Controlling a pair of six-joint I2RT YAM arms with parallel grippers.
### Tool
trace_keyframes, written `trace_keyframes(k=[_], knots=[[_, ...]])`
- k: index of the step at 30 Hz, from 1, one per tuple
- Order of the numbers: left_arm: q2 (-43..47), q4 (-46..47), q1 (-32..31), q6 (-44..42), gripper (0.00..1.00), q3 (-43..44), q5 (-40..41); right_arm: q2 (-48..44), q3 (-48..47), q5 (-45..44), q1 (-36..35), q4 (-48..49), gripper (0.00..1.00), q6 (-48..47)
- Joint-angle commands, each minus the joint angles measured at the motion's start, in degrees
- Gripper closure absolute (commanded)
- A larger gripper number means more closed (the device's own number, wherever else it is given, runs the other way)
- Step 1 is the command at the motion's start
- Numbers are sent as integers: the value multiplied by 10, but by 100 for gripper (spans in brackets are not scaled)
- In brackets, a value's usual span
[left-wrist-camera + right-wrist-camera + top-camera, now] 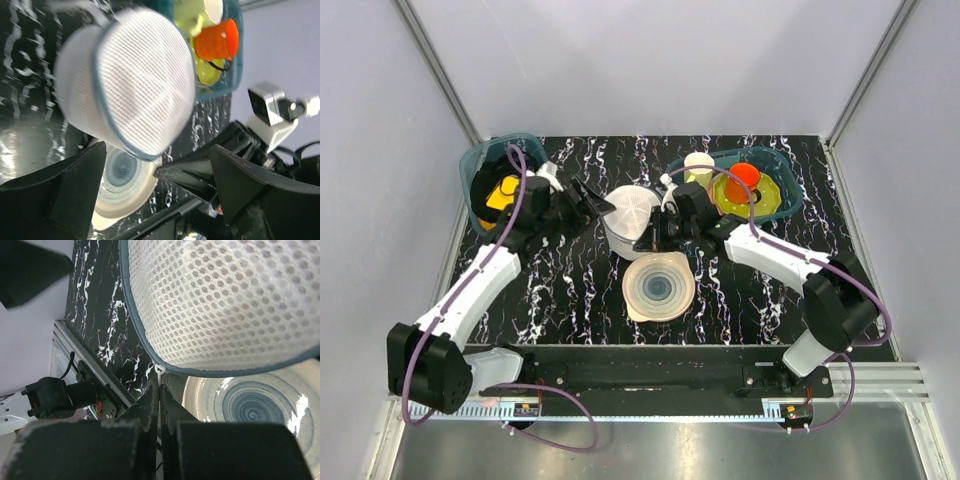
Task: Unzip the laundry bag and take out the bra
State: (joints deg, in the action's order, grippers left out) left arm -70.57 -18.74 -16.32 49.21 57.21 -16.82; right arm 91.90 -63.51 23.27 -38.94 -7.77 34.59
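White mesh of the laundry bag fills the space just ahead of the right gripper, its blue-grey zip rim curving close past the fingertips. That gripper is clenched, its jaws pressed together on a small white zip tab that hangs from the rim. The bag stands tilted on edge between the two grippers, its zip closed as far as it shows, and the bra cannot be made out through the mesh. The left gripper is released, fingers spread wide with the bag's lower rim just ahead of the gap; whether they touch it I cannot tell. Beyond the right gripper's tips, under the bag, a pale plate with blue-grey rings lies on the black marbled bench. Past the bag from the left gripper sits a teal bin holding an orange piece and yellow-green ones
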Motion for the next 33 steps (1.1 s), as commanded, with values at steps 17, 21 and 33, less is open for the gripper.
trace_keyframes(k=[17,21,33], knots=[[-58,251,-72,167,19,-134,-2,7,-39,20,0,16,100,0],[-48,231,-72,165,26,-134,23,6,-37,21,0,16,100,-3],[-26,81,8,40,100,-46,-5,-44,11,-11,130,-36,100,-48]])
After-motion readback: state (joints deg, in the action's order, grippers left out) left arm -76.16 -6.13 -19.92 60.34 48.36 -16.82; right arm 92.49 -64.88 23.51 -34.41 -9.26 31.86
